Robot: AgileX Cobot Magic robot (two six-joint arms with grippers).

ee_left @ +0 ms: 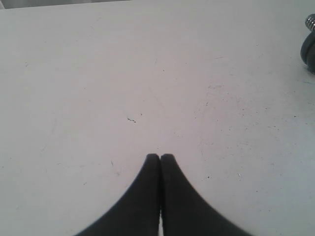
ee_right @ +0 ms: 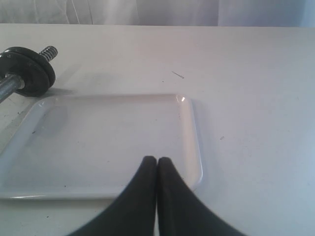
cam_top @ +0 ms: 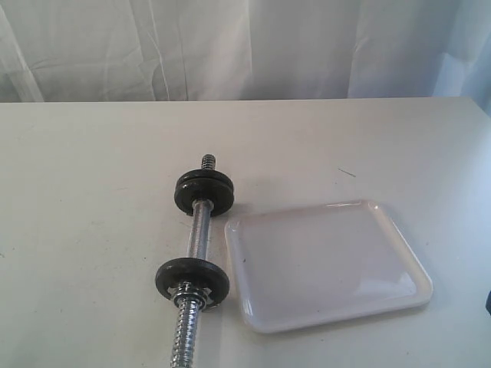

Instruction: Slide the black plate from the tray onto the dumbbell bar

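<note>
Lying beside the tray [cam_top: 326, 261] is the dumbbell bar [cam_top: 199, 234].

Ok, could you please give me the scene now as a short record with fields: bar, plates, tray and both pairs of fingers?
bar: lies on the table, left of the tray
far plate: on the bar
near plate: on the bar, nut next to it
tray: no plate on it
left fingers: shut, over bare table, hold nothing
right fingers: shut, in front of the tray, hold nothing
</note>
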